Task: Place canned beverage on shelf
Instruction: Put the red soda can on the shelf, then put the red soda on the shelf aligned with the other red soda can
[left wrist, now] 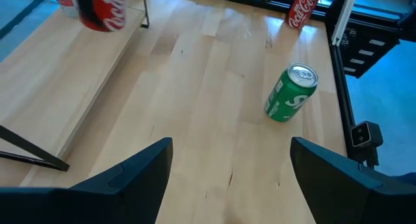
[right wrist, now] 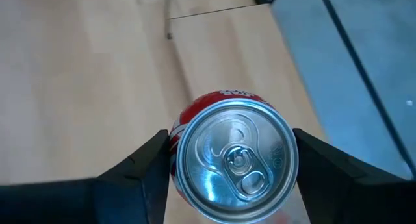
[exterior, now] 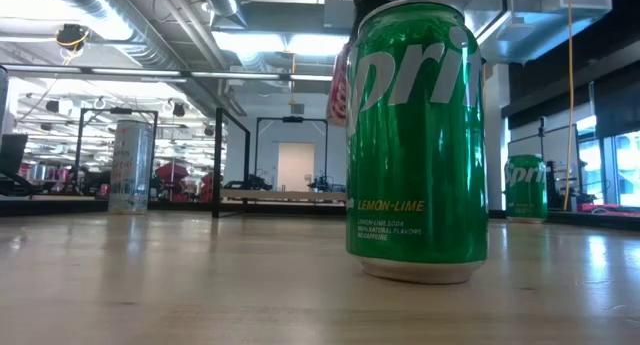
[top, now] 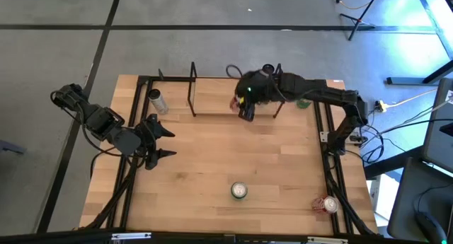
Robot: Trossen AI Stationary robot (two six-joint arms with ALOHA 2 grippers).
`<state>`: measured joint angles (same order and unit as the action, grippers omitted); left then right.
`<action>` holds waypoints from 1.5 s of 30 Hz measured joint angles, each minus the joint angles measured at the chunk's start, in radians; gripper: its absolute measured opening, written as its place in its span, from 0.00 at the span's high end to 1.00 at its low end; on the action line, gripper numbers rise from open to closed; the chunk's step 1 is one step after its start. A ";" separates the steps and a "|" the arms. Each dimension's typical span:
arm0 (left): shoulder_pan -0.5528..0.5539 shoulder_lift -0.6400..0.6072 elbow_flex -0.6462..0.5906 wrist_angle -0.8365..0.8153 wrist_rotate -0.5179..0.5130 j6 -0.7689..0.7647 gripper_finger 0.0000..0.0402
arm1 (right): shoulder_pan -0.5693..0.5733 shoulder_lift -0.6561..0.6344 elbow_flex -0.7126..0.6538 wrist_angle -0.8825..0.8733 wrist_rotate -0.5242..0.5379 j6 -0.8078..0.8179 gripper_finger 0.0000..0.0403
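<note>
Task progress: you are midway through one placement; a silver can already stands on the shelf (top: 212, 106), though the arm hides part of the board.
Can in hand: the red cola can (right wrist: 231, 156) sits upright between the right gripper's fingers (right wrist: 140, 169), seen top-down from the wrist with its silver lid and pull tab facing the camera.
Right gripper (top: 245, 106): closed around the red can's body, both fingers pressed on its sides; it is over the right half of the rack, at the front edge of the light board.
Can height: the can is held in the air, not resting on the board.
Left gripper (top: 159, 139): jaws spread wide, holding nothing; it waits over the left part of the table, well apart from the rack.
Cans left: a green lemon-lime can (top: 239, 191) stands near the front edge; a second red can (top: 326, 204) stands at the front right corner; a silver can (top: 156, 100) stands just left of the rack; another green can (exterior: 525, 188) stands near the rack's right end.
Remaining: I judge that you must set this can down, let go, then fetch the others.
</note>
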<state>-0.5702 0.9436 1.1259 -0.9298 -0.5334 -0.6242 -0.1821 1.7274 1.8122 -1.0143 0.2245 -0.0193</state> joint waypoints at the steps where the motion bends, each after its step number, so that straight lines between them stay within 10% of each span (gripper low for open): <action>1: 0.004 0.000 0.000 0.000 0.000 0.000 0.26 | -0.020 0.009 0.009 -0.001 0.000 -0.019 0.41; 31: 0.116 0.000 0.000 0.000 -0.001 0.007 0.26 | -0.358 0.231 0.008 0.038 -0.172 -0.332 0.40; 45: 0.120 0.000 0.000 0.000 0.000 0.008 0.26 | -0.349 0.221 0.011 0.068 -0.156 -0.354 0.12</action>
<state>-0.4507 0.9436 1.1259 -0.9298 -0.5339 -0.6167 -0.5313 1.9480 1.8236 -0.9458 0.0689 -0.3734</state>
